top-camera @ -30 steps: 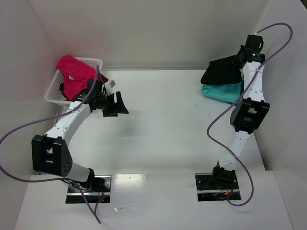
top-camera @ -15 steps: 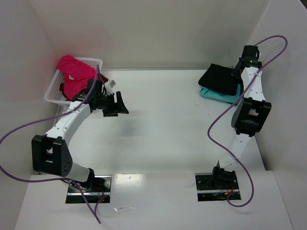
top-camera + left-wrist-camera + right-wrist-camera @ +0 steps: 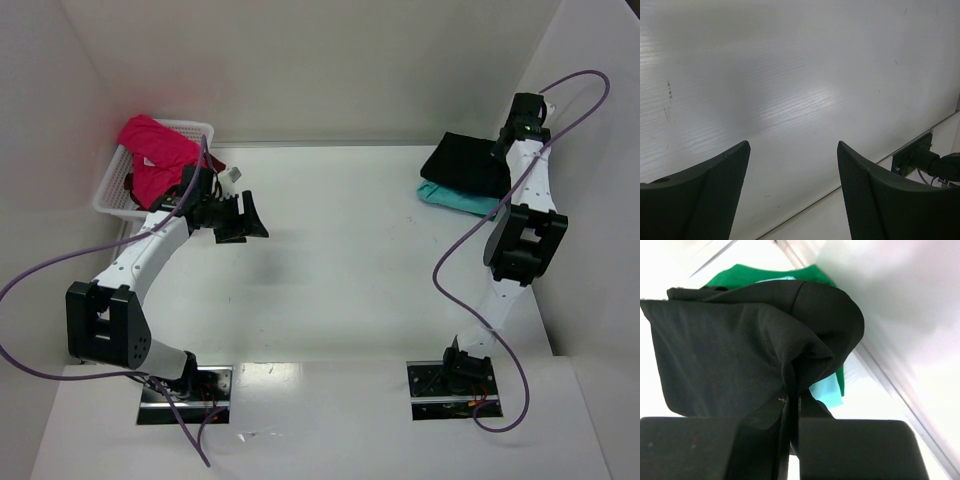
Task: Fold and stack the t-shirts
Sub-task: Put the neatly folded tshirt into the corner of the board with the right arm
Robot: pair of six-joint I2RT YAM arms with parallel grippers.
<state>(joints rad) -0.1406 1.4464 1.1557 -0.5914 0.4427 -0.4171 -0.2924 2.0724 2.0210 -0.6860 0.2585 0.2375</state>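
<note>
Top external view: white worktop (image 3: 350, 260) fills most of the scene, w/ white walls round it. L arm (image 3: 140, 255) bends out from its base at near-left edge toward the far-left corner. R arm (image 3: 525, 230) stands along the right side and reaches to the far-right corner. Purple cable loops off each arm.

White lattice basket (image 3: 112, 190) sits in far-left corner, against the wall. Pink tee (image 3: 160, 150) is heaped in it, spilling over the far rim; some darker cloth shows under it, colour unclear.

Far-right corner: the stack. Black tee (image 3: 465, 160) lies on top, roughly folded, covering most of the teal tee (image 3: 455, 197), whose near edge sticks out below it. R wrist view shows more: black tee (image 3: 730, 350) bunched w/ a rounded fold, green tee (image 3: 765, 275) peeking out at its far side, teal tee (image 3: 827, 392) showing just beside the fingers. Order of green vs teal in the stack: can't tell.

L hand (image 3: 245, 217) hovers over bare worktop just right of the basket, touching nothing. L wrist view: L hand (image 3: 792, 150) has fingers (image 3: 725, 175) spread wide, only worktop btwn them.

R hand (image 3: 794, 410) is at the stack's right edge, fingers pressed nearly together w/ a pinch of black tee caught btwn them.
</note>
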